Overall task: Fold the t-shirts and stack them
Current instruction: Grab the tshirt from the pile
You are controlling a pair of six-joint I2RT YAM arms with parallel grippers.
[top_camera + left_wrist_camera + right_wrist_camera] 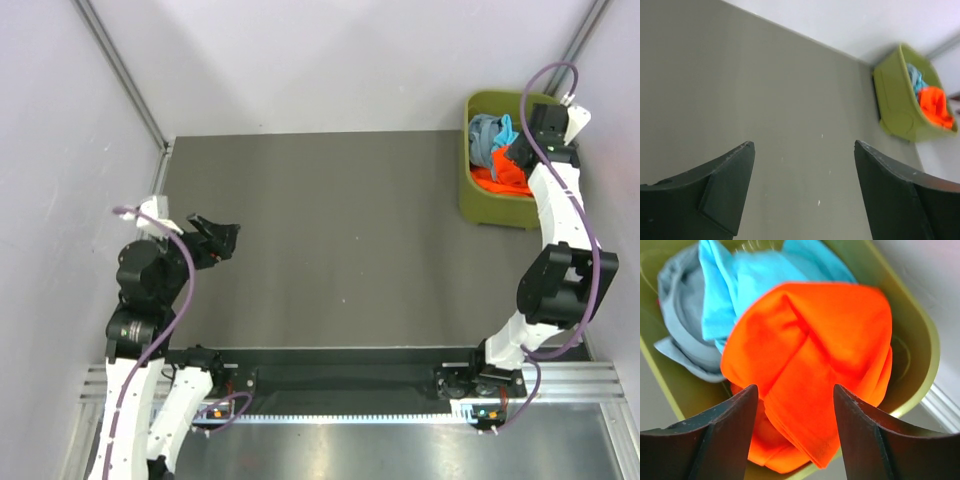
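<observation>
The orange t-shirt (815, 355) lies crumpled on top in the olive-green bin (482, 208), with a teal-blue t-shirt (745, 280) and a grey t-shirt (682, 315) behind it. The shirts also show in the top view, orange (500, 182), blue (506, 131) and grey (484, 135). My right gripper (795, 390) is open just above the orange shirt, its fingers astride a fold; in the top view it hangs over the bin (522, 155). My left gripper (218, 238) is open and empty above the table's left side; the left wrist view shows its fingers (805, 145) wide apart over bare table.
The bin stands at the table's far right corner, against the right wall; it also shows in the left wrist view (900, 110). White walls enclose the grey table (340, 240) on the left, back and right. A metal rail runs along the near edge.
</observation>
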